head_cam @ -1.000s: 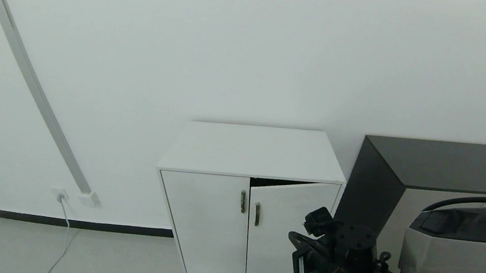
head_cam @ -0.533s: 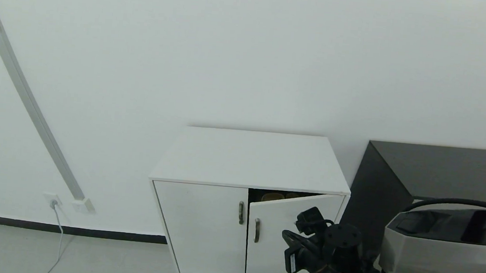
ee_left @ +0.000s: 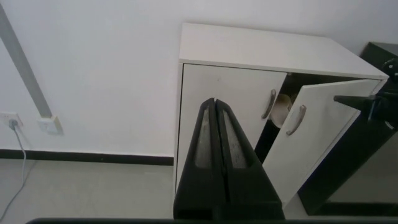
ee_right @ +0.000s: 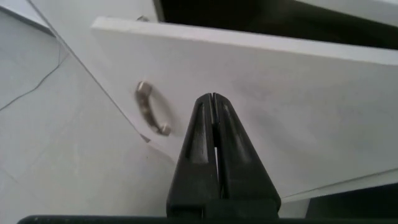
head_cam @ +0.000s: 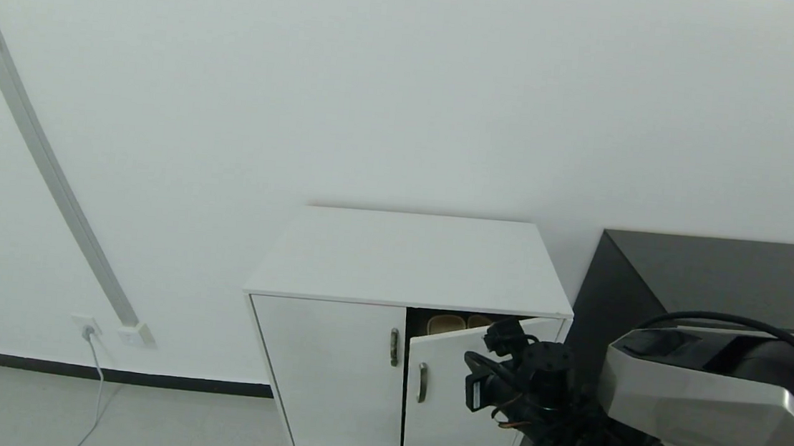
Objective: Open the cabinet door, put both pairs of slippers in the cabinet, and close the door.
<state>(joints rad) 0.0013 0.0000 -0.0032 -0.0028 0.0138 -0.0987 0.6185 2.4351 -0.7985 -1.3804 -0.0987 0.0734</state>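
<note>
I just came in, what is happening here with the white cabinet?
The robot stands at a white two-door cabinet. Its right door is ajar, and beige slippers lie inside. The right gripper, shut, is close to that door's outer face, beside the curved metal handle; I cannot tell if it touches. The left gripper, also shut and empty, is away from the cabinet. The left door is closed.
</note>
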